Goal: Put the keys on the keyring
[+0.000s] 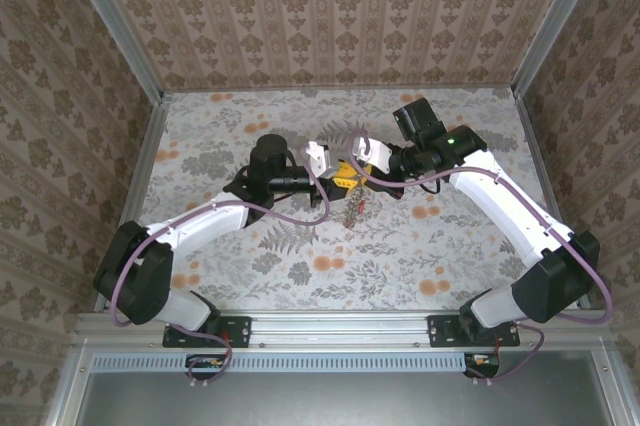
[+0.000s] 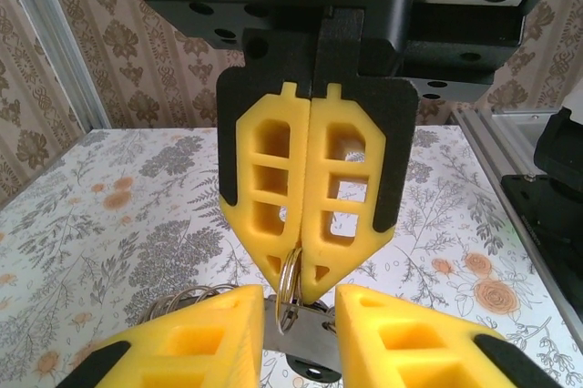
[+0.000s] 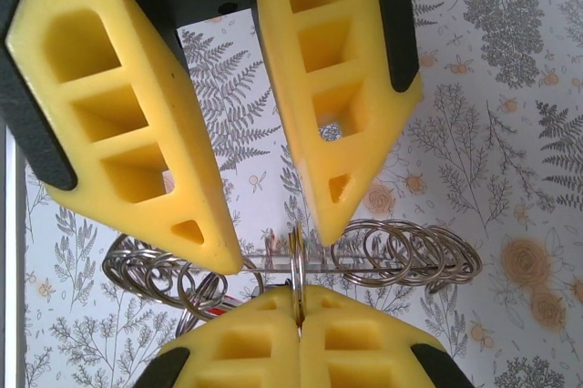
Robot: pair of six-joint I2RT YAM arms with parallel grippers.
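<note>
Left arm (image 1: pixel 200 221) reaching from lower left to frame centre, right arm (image 1: pixel 500 196) from lower right, grippers tip to tip, left gripper (image 2: pixel 301 306) fingers parted, right gripper (image 3: pixel 299 295) fingers pressed together

You have bright, even light in all three views, falling from above. From overhead, the arms cast only soft, faint shadows on the tabletop (image 1: pixel 250 276), and its far corners are as well lit as its middle. That picture is small, so fine detail at the tabletop's centre runs together. In your left wrist view a washed-out white patch glares at the right edge, and the left end effector (image 2: pixel 301 311) looms close and slightly soft. In your right wrist view the keyring (image 3: pixel 401 251) wire glints sharply, and the hollow cells in the yellow plastic hold the deepest shade.
</note>
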